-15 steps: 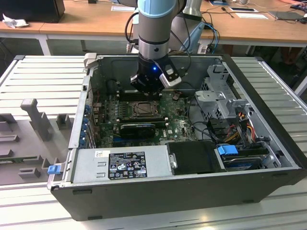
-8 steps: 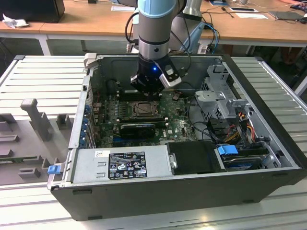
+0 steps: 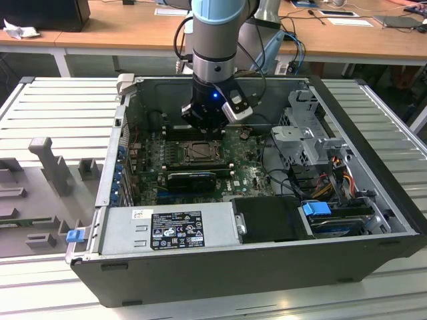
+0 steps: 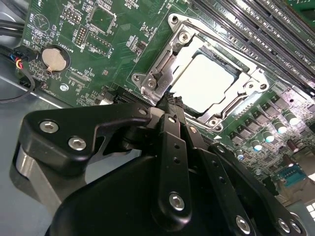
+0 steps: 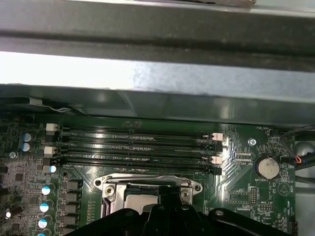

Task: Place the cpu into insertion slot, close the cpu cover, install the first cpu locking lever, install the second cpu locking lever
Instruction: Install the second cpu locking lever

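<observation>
Silvery cpu cover (image 4: 231,66) lies closed over the insertion slot (image 4: 172,37) on the green motherboard (image 4: 93,44) — the pale cpu (image 4: 204,81) shows through its window. Black gripper (image 4: 172,101) hangs low over the socket's edge, fingers pressed together and holding nothing. Coin battery (image 4: 51,58) sits well apart; memory slots (image 5: 138,145) run beside the socket.
</observation>
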Controlling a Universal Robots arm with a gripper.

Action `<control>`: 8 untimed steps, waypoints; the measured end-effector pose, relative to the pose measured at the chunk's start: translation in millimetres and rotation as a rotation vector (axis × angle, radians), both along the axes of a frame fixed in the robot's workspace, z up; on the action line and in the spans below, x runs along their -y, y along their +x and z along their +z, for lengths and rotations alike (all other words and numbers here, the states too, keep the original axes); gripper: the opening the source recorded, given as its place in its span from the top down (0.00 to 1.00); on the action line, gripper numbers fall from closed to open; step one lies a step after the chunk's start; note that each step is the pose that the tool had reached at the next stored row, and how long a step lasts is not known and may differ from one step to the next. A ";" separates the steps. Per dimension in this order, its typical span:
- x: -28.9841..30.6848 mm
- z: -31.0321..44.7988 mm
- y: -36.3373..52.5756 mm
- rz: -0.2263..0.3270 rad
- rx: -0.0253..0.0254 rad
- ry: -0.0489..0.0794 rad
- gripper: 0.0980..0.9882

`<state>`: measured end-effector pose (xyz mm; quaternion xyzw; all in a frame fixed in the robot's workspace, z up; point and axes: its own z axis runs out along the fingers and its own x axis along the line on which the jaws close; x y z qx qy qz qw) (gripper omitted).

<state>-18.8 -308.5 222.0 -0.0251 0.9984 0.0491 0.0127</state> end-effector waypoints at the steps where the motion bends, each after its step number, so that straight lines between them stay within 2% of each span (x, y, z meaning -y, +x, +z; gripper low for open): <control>1: 0.1 0.1 0.0 0.000 0.0000 0.000 0.99; 8: 3.6 0.2 0.0 0.000 0.0001 0.000 0.99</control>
